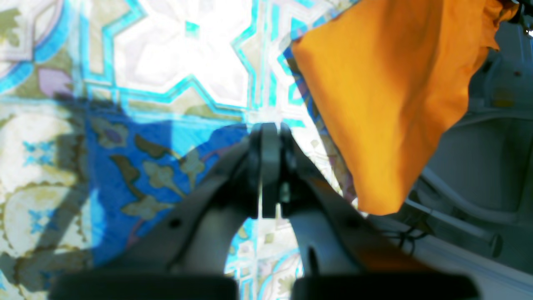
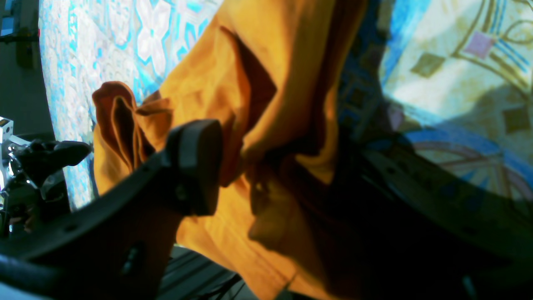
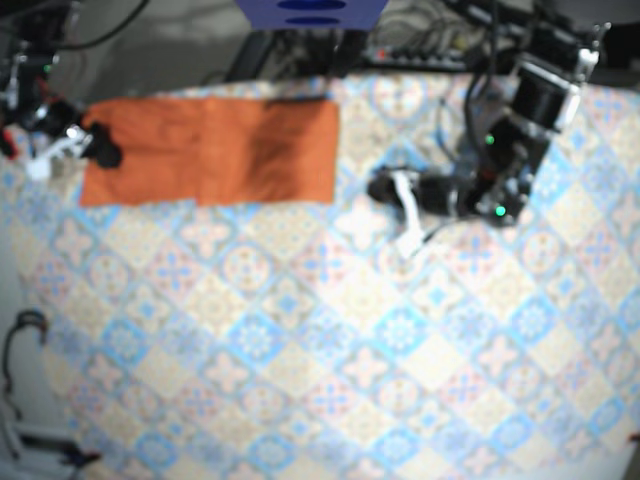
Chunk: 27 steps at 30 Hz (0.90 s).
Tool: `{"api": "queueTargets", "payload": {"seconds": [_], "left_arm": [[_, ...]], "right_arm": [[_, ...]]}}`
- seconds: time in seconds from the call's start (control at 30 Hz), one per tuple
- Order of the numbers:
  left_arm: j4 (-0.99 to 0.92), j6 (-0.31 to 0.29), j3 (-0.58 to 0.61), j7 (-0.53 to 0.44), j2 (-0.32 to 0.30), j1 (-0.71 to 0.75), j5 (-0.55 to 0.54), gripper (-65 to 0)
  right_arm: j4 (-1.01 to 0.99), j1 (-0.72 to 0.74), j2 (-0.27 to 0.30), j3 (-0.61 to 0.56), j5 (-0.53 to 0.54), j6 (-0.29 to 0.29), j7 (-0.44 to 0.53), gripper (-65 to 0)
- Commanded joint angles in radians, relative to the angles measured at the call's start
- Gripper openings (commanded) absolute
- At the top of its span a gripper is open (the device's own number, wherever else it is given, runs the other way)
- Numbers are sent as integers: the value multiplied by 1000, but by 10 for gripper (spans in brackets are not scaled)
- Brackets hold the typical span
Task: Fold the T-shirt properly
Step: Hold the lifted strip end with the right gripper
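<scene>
1 T-shirt (image 3: 210, 150), under part-open right jaws; left jaws closed | 1 tablecloth (image 3: 300, 350)

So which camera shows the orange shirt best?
The base view: the whole T-shirt lies as a flat strip. The left wrist view catches only one edge, the right wrist view only bunched cloth up close.

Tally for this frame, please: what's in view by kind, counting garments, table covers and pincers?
orange T-shirt: 1
patterned tablecloth: 1
pincers: 2 (left pincer, right pincer)
Total: 4
</scene>
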Motion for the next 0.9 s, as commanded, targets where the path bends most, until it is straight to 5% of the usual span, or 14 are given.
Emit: {"api": "queueTargets", "payload": {"seconds": [0.0, 0.47, 0.7, 0.87], "left_arm": [[14, -6, -7, -9, -6, -18, -15, -650], [14, -6, -7, -9, -6, -18, -15, -650], [14, -6, -7, -9, -8, -18, -15, -650], [14, -6, -7, -9, -8, -18, -15, -650]], "right_arm": [[0, -19, 23, 6, -43, -25, -24, -282], [0, -26, 21, 1, -43, -25, -22, -289], [0, -24, 16, 1, -43, -25, -21, -442], [0, -24, 15, 0, -43, -25, -21, -471]]}}
